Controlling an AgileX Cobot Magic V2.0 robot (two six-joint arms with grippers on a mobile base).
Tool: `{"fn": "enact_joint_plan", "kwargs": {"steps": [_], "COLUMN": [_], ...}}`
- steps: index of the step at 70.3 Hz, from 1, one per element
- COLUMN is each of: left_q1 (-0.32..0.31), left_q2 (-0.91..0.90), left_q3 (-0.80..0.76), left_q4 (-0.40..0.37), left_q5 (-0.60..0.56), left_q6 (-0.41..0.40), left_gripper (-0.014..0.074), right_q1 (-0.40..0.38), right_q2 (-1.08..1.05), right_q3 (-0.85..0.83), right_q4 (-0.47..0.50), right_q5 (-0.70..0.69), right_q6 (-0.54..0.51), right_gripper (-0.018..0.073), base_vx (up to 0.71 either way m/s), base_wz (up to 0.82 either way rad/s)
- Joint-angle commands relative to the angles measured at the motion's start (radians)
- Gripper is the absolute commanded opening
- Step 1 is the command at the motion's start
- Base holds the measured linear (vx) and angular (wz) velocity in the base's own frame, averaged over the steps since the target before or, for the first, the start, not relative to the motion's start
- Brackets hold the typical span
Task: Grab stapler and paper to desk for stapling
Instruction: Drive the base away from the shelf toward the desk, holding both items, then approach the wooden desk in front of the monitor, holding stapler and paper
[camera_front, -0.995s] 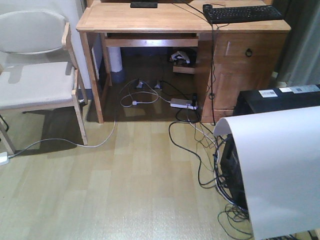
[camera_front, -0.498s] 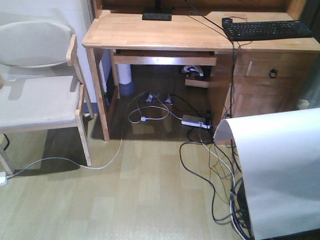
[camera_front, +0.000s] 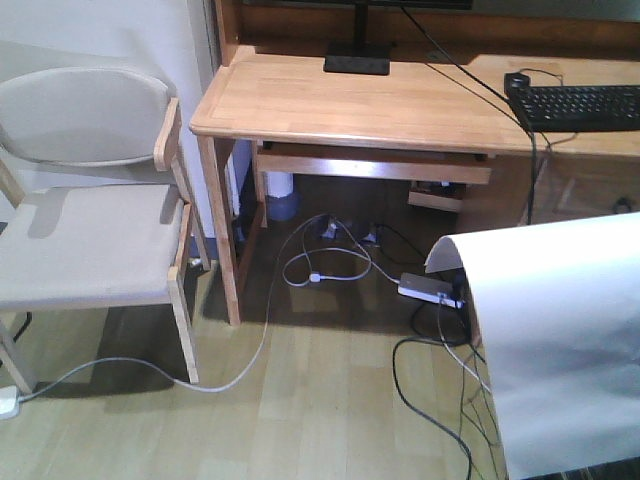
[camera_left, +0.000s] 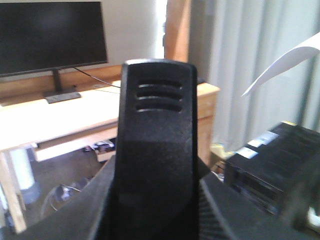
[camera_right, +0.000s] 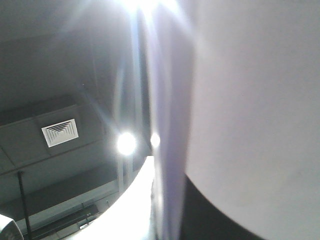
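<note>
The black stapler (camera_left: 157, 125) stands upright in the middle of the left wrist view, and my left gripper (camera_left: 155, 200) is shut on its lower part, a finger on each side. The white paper (camera_front: 560, 350) hangs curled at the lower right of the front view, held up off the floor. In the right wrist view the paper (camera_right: 250, 100) fills the right side against the ceiling, with my right gripper (camera_right: 170, 220) shut on its edge. The light wood desk (camera_front: 400, 105) stands ahead, apart from both grippers.
A padded wooden chair (camera_front: 80, 230) stands left of the desk. On the desk are a monitor stand (camera_front: 357, 63), a black keyboard (camera_front: 585, 105) and a mouse (camera_front: 517, 82). Cables (camera_front: 330, 265) and a power strip (camera_front: 430, 290) lie under the desk. A black box (camera_left: 275, 165) sits right.
The desk and chair have grown larger and slid right and down in the front view, so the base has come closer. The paper keeps its place in the frame.
</note>
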Motion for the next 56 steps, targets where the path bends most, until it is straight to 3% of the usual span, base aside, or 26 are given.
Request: {"fn": "enact_joint_plan", "kwargs": {"steps": [1, 56], "left_q1": [-0.005, -0.005], "left_q2": [0.014, 0.014], "left_q3": [-0.021, -0.021], "left_q4": [-0.017, -0.017], "left_q5": [-0.118, -0.118], "left_q6": [-0.002, -0.002], "left_gripper": [-0.0006, -0.0006], "right_q1": [-0.008, -0.008], "right_q2": [0.009, 0.009], "right_q3": [-0.024, -0.024], "right_q4": [0.011, 0.011], "right_q5": [-0.041, -0.041], "right_q6": [-0.008, -0.008], "right_gripper": [-0.0007, -0.0007], "base_vx": [0.41, 0.35], "base_wz": [0.11, -0.08]}}
